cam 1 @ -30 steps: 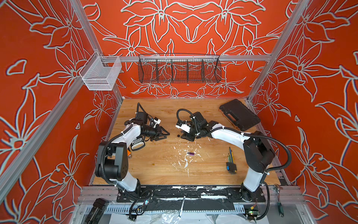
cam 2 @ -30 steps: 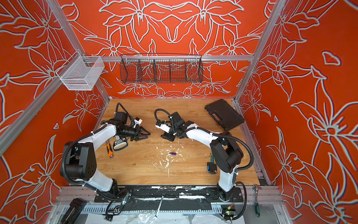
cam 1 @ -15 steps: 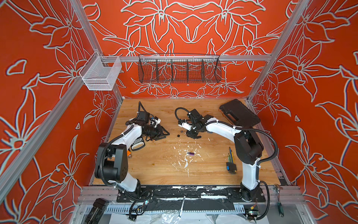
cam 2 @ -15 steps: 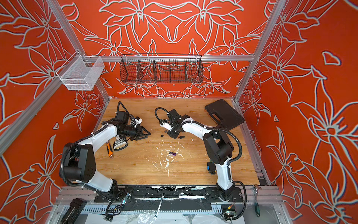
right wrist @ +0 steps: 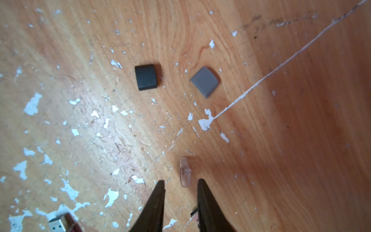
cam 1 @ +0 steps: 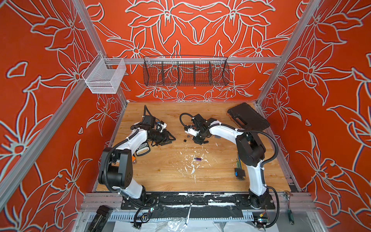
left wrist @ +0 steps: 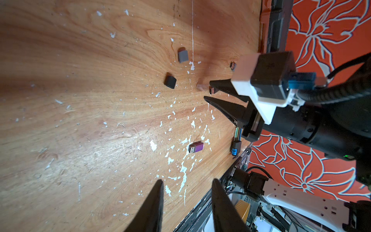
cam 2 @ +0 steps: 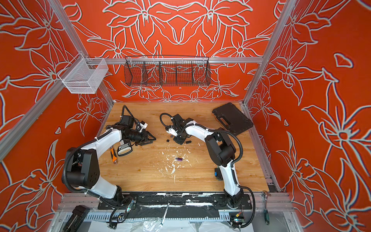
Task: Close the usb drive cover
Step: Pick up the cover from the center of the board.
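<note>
Within the last second my right end effector (right wrist: 181, 180) has drawn back a little and dropped low over the table (right wrist: 301, 140). That uncovered the black cover (right wrist: 146, 77) and the grey cover (right wrist: 204, 82), which it was hiding and which now lie well ahead of its tips. Its fingers have also narrowed, but they are still apart and grasp nothing. I take this as lining up for a pick, so the closing itself is not yet begun. The clear cover (right wrist: 184, 172) lies flat just ahead of the gap between my fingertips, small, see-through and easy to lose against the wood. The usb drive (left wrist: 211, 90) rests on the table tight beside one finger near its tip. Its metal plug is bare and the rest is mostly hidden by the finger, so drive and cover are near each other but not joined. My left end effector (left wrist: 187, 180) hangs released and empty, well apart from them, with a purple drive (left wrist: 196, 147) ahead of it.
</note>
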You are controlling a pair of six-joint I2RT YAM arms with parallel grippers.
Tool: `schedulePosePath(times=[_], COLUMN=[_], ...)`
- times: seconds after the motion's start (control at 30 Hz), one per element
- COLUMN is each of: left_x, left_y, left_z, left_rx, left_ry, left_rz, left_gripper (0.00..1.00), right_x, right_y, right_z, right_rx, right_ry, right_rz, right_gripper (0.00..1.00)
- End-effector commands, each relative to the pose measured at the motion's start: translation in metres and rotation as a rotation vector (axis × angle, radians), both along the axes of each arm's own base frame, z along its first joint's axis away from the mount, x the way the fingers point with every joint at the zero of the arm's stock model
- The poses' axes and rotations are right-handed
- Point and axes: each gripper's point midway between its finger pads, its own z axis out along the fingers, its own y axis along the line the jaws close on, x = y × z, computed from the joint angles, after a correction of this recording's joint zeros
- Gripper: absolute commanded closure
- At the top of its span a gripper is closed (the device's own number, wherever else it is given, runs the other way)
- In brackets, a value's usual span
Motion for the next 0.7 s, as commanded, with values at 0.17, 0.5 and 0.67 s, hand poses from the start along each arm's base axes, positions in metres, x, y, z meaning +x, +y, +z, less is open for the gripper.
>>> schedulePosePath(times=[0.17,0.5,0.67], left_x=[-0.006,-0.006,-0.005], left_y=[0.0,0.0,0.0], left_z=[-0.006,-0.008,-0.009], left_rx=[0.018,0.022,0.021], left_ry=[0.013,0.02,0.024], left_rz=[-0.016,-0.021,-0.022], left_gripper=[0.62,0.62,0.62], right_x=[0.001,-0.002,-0.003], right_y=[0.0,0.002,0.002], right_z=[-0.005,-0.009,-0.012], right_rx=[-0.014,-0.014,-0.019], right_ry=[0.035,0.06,0.072], right_rz=[-0.025,-0.013,-0.014], right_gripper=[0.72,0.8,0.84])
